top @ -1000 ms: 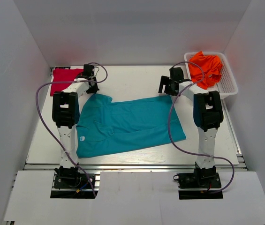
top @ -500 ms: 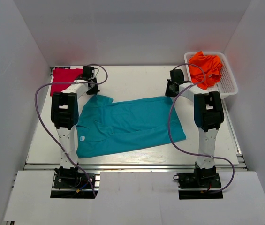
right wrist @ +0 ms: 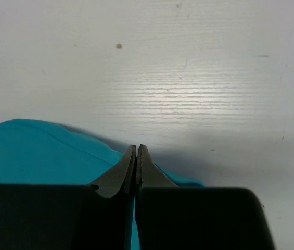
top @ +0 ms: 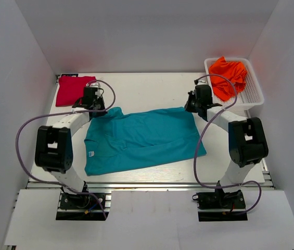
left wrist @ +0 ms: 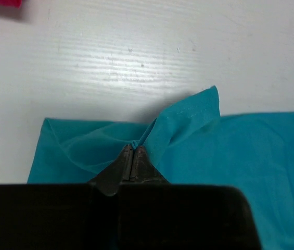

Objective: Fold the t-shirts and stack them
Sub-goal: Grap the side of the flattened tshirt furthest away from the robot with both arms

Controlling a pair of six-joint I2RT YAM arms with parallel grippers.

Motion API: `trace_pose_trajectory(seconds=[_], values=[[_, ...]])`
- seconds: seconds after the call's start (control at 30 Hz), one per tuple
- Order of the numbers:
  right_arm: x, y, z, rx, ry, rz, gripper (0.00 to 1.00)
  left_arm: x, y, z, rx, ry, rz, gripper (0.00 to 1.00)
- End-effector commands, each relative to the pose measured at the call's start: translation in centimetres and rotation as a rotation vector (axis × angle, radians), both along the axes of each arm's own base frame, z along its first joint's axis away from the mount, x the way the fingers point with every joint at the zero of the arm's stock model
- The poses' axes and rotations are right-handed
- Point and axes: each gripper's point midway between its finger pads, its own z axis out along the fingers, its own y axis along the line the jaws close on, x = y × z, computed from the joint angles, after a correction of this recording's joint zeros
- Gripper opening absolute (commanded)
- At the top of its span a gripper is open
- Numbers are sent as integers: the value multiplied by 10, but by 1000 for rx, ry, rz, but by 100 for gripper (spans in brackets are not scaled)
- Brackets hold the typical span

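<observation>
Three shirts before you: red tee (top: 71, 89), orange tee (top: 229, 73), teal tee (top: 141, 138). Your left gripper (left wrist: 132, 149) and right gripper (right wrist: 136, 149) are each clamped on one of the teal tee's far corners.

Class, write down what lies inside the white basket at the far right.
A crumpled orange t-shirt sits in the white basket; anything beneath the shirt is covered from view.

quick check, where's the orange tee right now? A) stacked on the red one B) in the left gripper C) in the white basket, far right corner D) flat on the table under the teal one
C: the orange tee sits bunched in the white basket; the left gripper and right gripper are shut on the teal tee.
</observation>
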Motion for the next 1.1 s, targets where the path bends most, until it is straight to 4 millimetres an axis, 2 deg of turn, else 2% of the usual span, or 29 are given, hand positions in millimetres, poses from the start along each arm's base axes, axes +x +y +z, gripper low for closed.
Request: trace_pose_trajectory(seconds=[0.0,0.03,0.07,0.1,0.13,0.17,0.2,0.27,0.3,0.47,0.5,0.53,0.6,0.67,0.83,0.87,0.93,0.97,1.0,1.07], values=[[4,2,39,31,-148,1,0,-11,-13,49,-108,-157,-9,0],[2,2,49,40,-172,2,0,-25,-13,39,-121,-137,-6,0],[-4,1,42,37,-159,1,0,-31,-15,44,-153,-149,5,0],[-10,-1,49,43,-175,0,0,-39,-15,45,-165,-152,15,0],[-14,-3,46,39,-166,-3,0,-53,-12,49,-175,-166,33,0],[-17,-5,46,34,-166,-7,0,-62,-12,49,-197,-160,53,0],[-23,-7,42,33,-154,-12,0,-77,-8,38,-195,-131,71,0],[-31,-10,50,33,-173,-14,0,-92,-7,41,-215,-135,87,0],[-37,-12,47,33,-165,-16,0,-106,-6,42,-230,-139,100,0],[-51,-17,58,25,-183,-17,0,-144,-4,43,-269,-139,121,0],[-54,-17,58,31,-181,-15,0,-153,-3,36,-274,-123,130,0],[-59,-15,62,41,-191,-4,0,-159,-2,41,-279,-146,127,0],[-64,-14,58,48,-180,5,0,-170,0,34,-289,-136,151,0],[-70,-17,56,43,-170,3,0,-177,2,40,-296,-156,163,0],[-83,-23,47,39,-145,-14,0,-194,4,28,-288,-120,168,0],[-88,-24,44,39,-138,-17,0,-199,5,17,-288,-90,178,0],[-94,-26,36,38,-115,-24,0,-203,3,14,-302,-75,183,0],[-98,-27,34,40,-107,-25,0,-210,4,2,-294,-40,188,0],[-102,-28,27,36,-91,-26,3,-211,2,2,-303,-36,179,0],[-109,-34,18,31,-57,-58,2,-222,1,-8,-304,15,186,0]])
